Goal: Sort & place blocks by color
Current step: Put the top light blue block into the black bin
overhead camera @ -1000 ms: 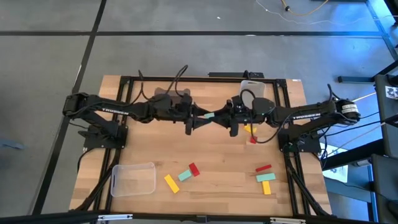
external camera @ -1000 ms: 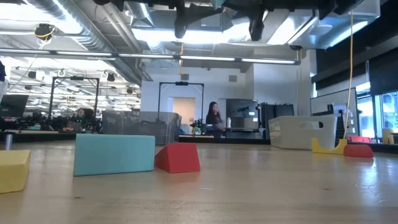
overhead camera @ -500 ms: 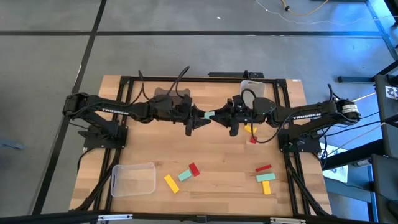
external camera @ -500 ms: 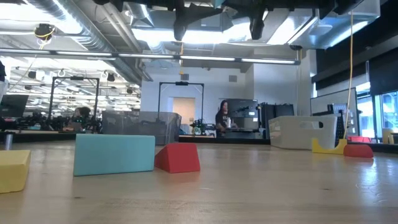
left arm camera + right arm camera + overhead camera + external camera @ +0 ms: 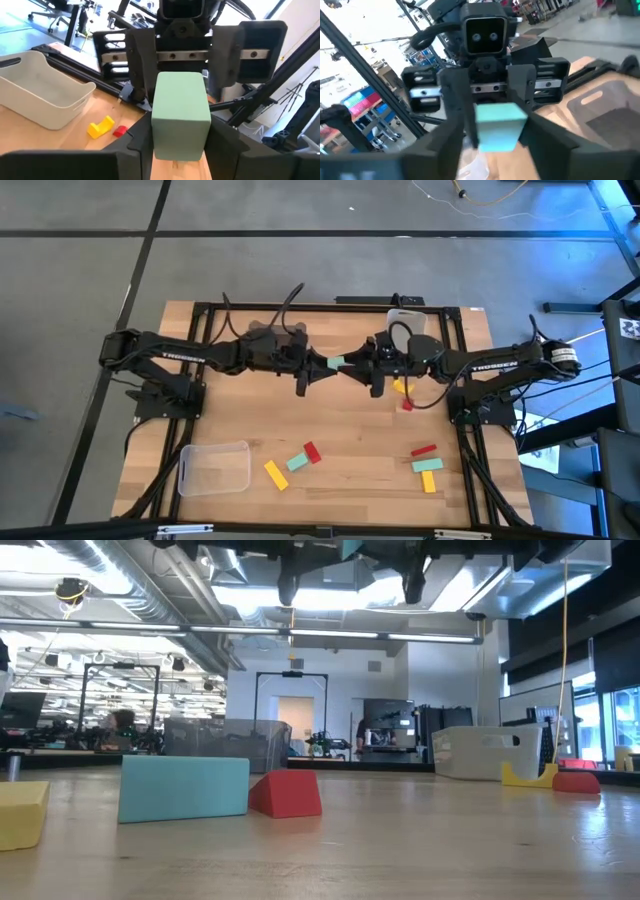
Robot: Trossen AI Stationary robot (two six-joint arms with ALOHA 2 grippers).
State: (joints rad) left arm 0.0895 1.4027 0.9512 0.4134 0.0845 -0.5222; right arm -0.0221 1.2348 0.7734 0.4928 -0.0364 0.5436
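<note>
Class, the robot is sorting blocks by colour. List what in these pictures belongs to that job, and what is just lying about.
Belongs to the job:
mint block between left gripper and right gripper
table blocks, red, yellow, mint
clear bin
white bin

Just lying about:
cables on the floor

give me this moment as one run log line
phase: mid-air handover | object: mint block | left gripper: closing on block | right gripper: letting go | place: above table centre
</note>
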